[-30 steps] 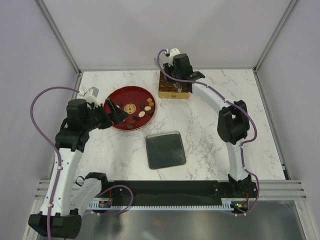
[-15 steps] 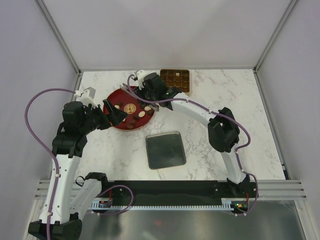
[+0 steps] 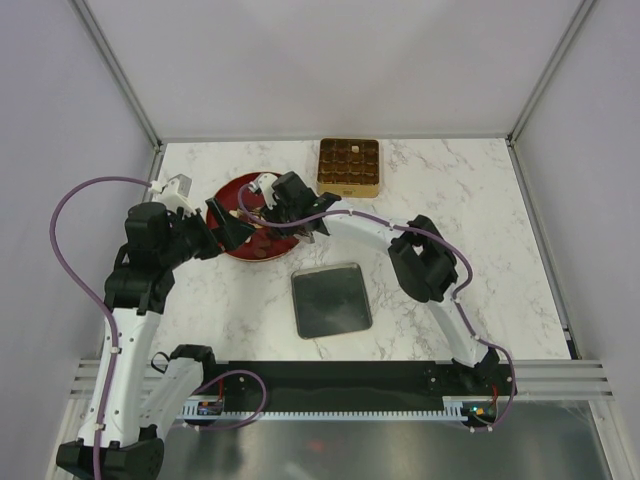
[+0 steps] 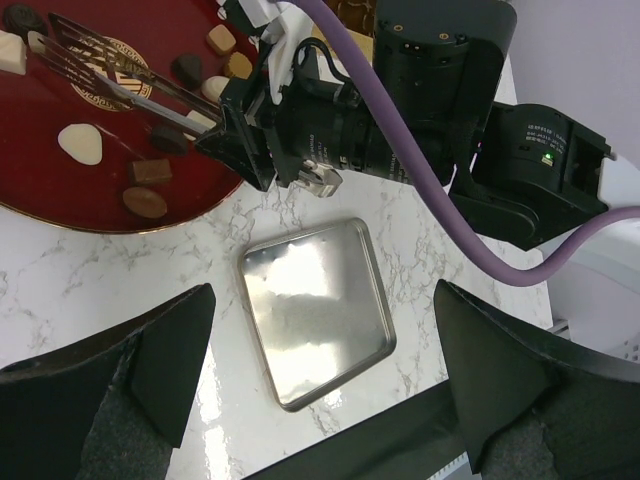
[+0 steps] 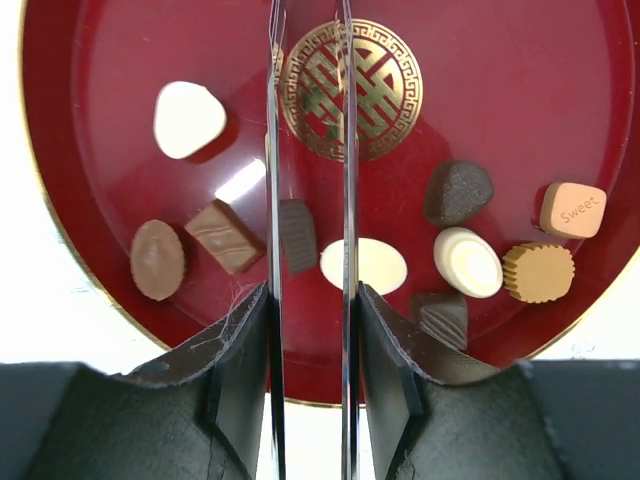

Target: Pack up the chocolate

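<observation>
The chocolate lies as several small dark, light brown and cream pieces in the red dish (image 5: 480, 90), also seen from above (image 3: 232, 192). My right gripper (image 5: 310, 340) is shut on a pair of metal tongs (image 5: 273, 150), whose two blades reach over the dish. A dark ridged piece (image 5: 297, 235) lies between the blades, with a cream oval piece (image 5: 375, 265) just right of them. From the left wrist the tongs (image 4: 100, 65) hover above the dish (image 4: 40, 190). My left gripper (image 4: 320, 400) stands open and empty at the dish's left edge (image 3: 228, 228).
A gold box (image 3: 349, 166) with a grid of compartments sits at the back of the marble table. A square metal lid (image 3: 331, 300) lies flat in front, also below the left gripper (image 4: 315, 310). The right arm stretches across the table's middle.
My right arm has swung left from the gold box to above the red dish, carrying the tongs. The left arm has barely shifted.
</observation>
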